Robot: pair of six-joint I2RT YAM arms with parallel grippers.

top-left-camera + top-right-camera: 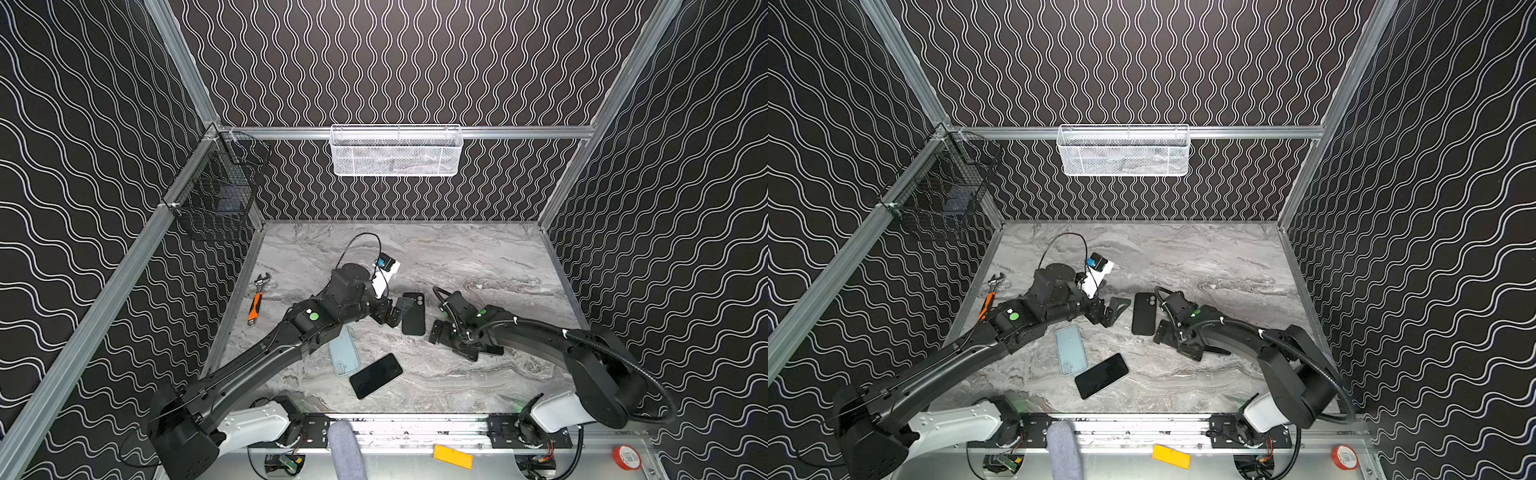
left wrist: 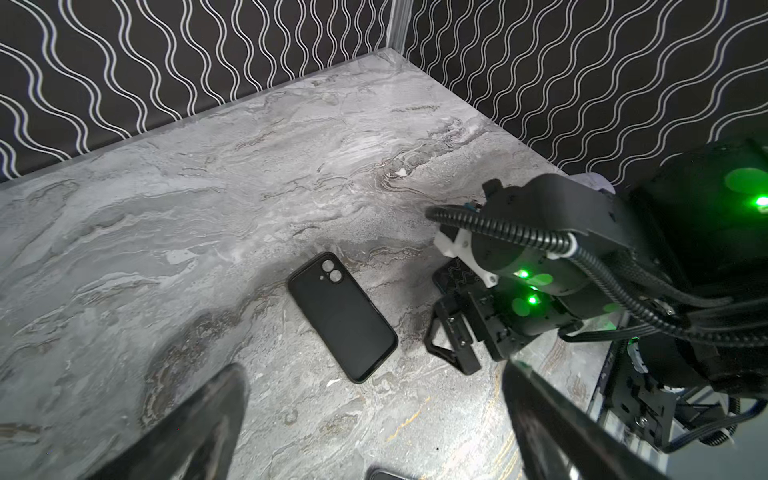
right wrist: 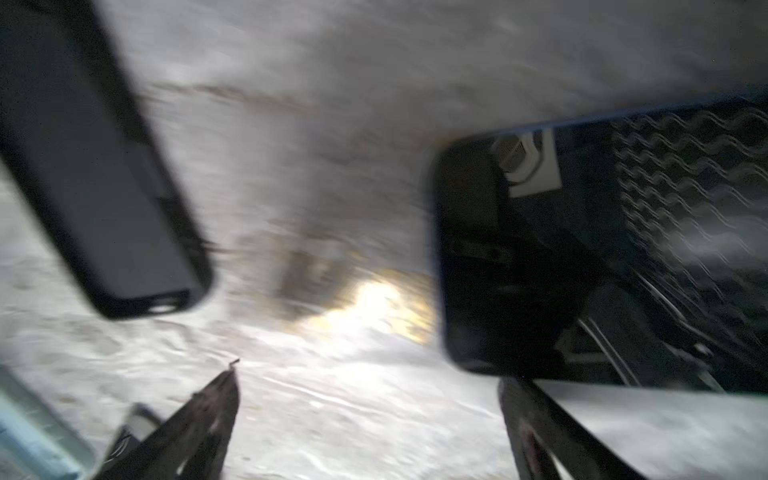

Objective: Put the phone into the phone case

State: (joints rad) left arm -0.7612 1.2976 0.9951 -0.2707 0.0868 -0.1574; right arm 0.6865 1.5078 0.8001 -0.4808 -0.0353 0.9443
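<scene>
Your right gripper hangs low over the counter and your left one well above it, both with their jaws spread and nothing between them. Your left gripper is up high to one side of the black phone case, which lies flat between the two arms, camera cut-outs toward the back wall. Your right gripper is on its other side, with a phone lying screen up just beside one fingertip, mostly hidden under the arm in both top views. A second phone and a light blue case lie nearer the front, touching or nearly so. I cannot tell which phone matches which case, so settle that first.

The step in hand looks like getting a grip on the phone beside the right gripper. A flat glass slab gives the jaws little to bite, so take it across its narrow width, by the long edges. Tip one edge up off the counter rather than scraping down on the screen. Pin the black phone case by its rim with the left gripper so it cannot slide. Seat the camera end first, then press the far end down, because a flat drop will likely perch on the rim. The right wrist view is blurred, so go slowly before closing
</scene>
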